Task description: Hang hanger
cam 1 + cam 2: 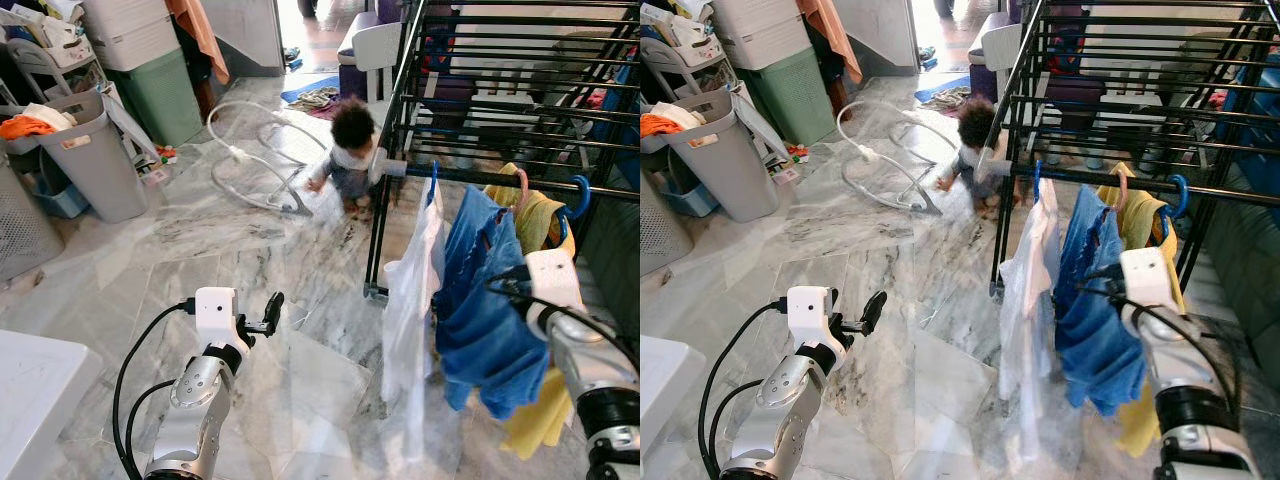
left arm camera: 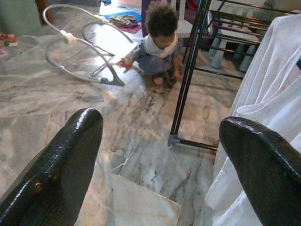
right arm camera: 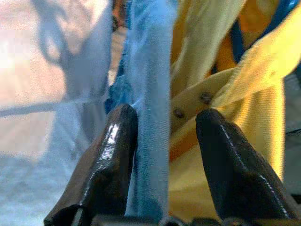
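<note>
Far left: grey laundry basket holds orange and white clothes; a green bin behind it carries a white lidded box. Part of a ribbed grey hamper sits at the left edge, with a white surface in the bottom-left corner. No readable labels or writing anywhere.

Left gripper hovers over the marble floor, fingers spread wide, holding nothing.

Centre floor: a white tubular frame lies flat. A small child crouches just beside the black drying rack, near its corner leg.

On the rack's front bar hang three garments side by side: white shirt on a blue hanger, blue garment in the middle on a pink hanger, yellow garment on another blue hanger further right on the bar.

Right gripper is pushed into the hung clothes, fingers apart with the blue garment's fabric between them and the yellow one against the other finger; whether it actually grips cannot be told. Right arm's wrist is up against the blue garment.
</note>
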{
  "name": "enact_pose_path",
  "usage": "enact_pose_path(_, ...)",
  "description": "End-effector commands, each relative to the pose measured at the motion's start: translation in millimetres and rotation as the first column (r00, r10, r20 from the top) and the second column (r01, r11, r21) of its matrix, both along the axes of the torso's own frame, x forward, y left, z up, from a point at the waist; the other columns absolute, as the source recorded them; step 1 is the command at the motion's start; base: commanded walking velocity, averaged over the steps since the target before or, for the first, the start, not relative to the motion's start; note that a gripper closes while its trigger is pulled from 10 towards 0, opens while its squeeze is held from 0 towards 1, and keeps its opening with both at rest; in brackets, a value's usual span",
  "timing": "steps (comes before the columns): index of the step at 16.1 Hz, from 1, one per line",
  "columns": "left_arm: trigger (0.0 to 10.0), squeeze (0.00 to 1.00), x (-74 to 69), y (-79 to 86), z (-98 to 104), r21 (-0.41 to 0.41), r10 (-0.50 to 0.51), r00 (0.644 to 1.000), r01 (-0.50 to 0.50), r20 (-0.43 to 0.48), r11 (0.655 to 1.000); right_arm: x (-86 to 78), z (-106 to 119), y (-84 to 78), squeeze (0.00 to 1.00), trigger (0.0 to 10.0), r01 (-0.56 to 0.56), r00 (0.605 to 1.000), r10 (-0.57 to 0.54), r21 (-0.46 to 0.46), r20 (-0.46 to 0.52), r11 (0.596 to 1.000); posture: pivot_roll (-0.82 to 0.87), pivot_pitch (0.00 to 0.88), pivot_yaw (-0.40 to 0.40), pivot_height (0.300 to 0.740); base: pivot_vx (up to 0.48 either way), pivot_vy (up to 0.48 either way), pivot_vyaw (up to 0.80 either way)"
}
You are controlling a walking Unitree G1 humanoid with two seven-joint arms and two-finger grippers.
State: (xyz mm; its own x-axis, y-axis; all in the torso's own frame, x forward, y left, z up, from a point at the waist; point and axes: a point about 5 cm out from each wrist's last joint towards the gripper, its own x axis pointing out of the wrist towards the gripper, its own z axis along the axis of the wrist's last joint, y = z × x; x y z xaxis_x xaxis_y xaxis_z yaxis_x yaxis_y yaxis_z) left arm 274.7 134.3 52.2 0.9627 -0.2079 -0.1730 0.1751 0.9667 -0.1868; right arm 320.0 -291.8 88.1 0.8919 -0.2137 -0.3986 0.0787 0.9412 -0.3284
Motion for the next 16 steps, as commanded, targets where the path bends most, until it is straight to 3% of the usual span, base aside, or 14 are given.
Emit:
enact_pose_path(1,10.0,0.0,1.3,2.2,0,0.012,0.005,1.0,-0.005,-0.008,1.0,3.4,6,-1.8,0.84,10.0,0.011,1.0,-0.011,-0.008,0.025,1.0,-0.17,0.0,0.123,0.74,0.0,0.0,0.0)
enact_pose_path(3,10.0,0.0,1.1,1.8,0,0.012,0.004,1.0,-0.004,-0.01,1.0,3.3,8,-4.8,0.87,10.0,0.019,0.999,-0.019,-0.002,0.037,1.0,-0.17,0.0,0.126,0.74,0.0,0.0,0.0)
enact_pose_path(4,10.0,0.0,1.1,1.6,0,0.012,0.003,1.0,-0.003,-0.011,1.0,3.6,9,-5.8,1.0,10.0,0.023,0.999,-0.023,-0.001,0.043,1.0,-0.18,0.0,0.127,0.74,0.0,0.0,0.0)
enact_pose_path(7,10.0,0.0,1.3,0.7,0,0.01,-0.003,1.0,0.003,-0.014,1.0,5.1,12,-11.5,1.0,10.0,0.04,0.998,-0.039,-0.022,0.042,0.999,-0.18,0.0,0.131,0.74,0.0,0.0,0.0)
enact_pose_path(8,10.0,0.0,1.1,0.8,0,0.01,-0.003,1.0,0.003,-0.016,1.0,5.5,14,-13.7,0.56,10.0,0.048,0.998,-0.046,-0.035,0.041,0.998,-0.18,0.0,0.131,0.74,0.0,0.0,0.0)
enact_pose_path(9,10.0,0.0,1.0,0.7,0,0.01,-0.003,1.0,0.004,-0.017,1.0,6.1,15,-14.9,0.0,10.0,0.051,0.998,-0.049,-0.036,0.043,0.998,-0.18,0.0,0.131,0.74,0.0,0.0,0.0)
enact_pose_path(16,10.0,0.0,-0.3,0.7,-1,0.011,0.002,1.0,-0.001,-0.026,1.0,16.5,15,3.8,0.0,10.0,-0.055,0.997,0.054,0.02,0.047,0.998,-0.17,0.0,0.129,0.74,0.0,0.0,0.0)
